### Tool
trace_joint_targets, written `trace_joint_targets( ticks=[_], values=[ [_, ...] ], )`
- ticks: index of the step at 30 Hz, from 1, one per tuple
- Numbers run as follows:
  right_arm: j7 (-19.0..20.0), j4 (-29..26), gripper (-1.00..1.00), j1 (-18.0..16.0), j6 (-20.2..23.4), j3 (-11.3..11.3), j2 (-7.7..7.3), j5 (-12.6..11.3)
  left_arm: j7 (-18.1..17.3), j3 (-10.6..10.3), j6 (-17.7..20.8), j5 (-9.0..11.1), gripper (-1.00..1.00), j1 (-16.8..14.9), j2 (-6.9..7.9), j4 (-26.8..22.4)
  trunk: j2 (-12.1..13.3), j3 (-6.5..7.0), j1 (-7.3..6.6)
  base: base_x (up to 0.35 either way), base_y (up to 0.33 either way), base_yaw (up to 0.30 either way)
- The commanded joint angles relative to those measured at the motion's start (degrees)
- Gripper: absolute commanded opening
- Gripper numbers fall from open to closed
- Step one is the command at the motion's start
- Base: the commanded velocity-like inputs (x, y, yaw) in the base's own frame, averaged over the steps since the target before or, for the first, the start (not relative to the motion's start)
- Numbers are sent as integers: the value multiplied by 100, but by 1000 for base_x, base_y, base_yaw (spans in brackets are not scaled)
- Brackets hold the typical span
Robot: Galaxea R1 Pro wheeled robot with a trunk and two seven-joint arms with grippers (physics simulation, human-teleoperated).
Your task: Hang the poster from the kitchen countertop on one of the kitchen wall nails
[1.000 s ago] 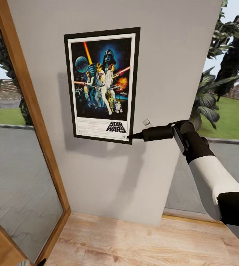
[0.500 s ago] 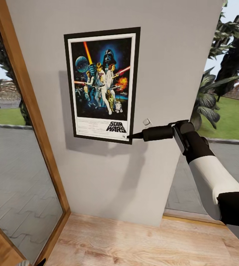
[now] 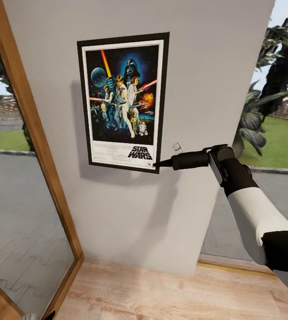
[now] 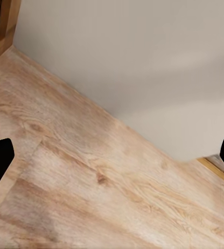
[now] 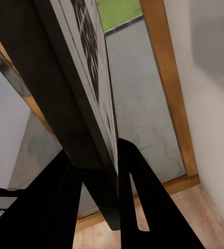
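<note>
The poster (image 3: pixel 122 101) is being held in the air, clear of the grey wall (image 3: pixel 197 80) by the right gripper (image 3: pixel 158 164), whose fingers (image 5: pixel 143 202) are being kept closed on its lower right corner, with the frame edge seen clamped between them in the right wrist view. Against the pictures from 1 s and 0.5 s ago, poster and arm are staying in place while wall edge and floor are shifting slightly, so the camera is judged to be moving. A small pale fitting (image 3: pixel 176 146) is being passed just right of the frame. Hanging is judged still to come, with the poster not yet at the wall. The left gripper (image 4: pixel 112 155) is being held wide open over the wooden floor (image 4: pixel 91 197)
</note>
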Motion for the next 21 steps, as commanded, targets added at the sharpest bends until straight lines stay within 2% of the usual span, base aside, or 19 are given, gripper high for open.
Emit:
trace_joint_targets(
  ticks=[1,15,21],
  values=[
    [18,-3,-100,-7,56,8,-4,-1,-17,31,-33,-31,100,-7,1,9,-13,-13,6,152,0,0],
    [18,-3,-100,-7,56,8,-4,5,-11,31,-33,-31,100,-7,10,9,-13,-13,6,26,0,0],
    [18,-3,-100,-7,56,8,-4,5,-11,31,-33,-31,100,-7,10,9,-13,-13,6,170,0,0]
  ],
)
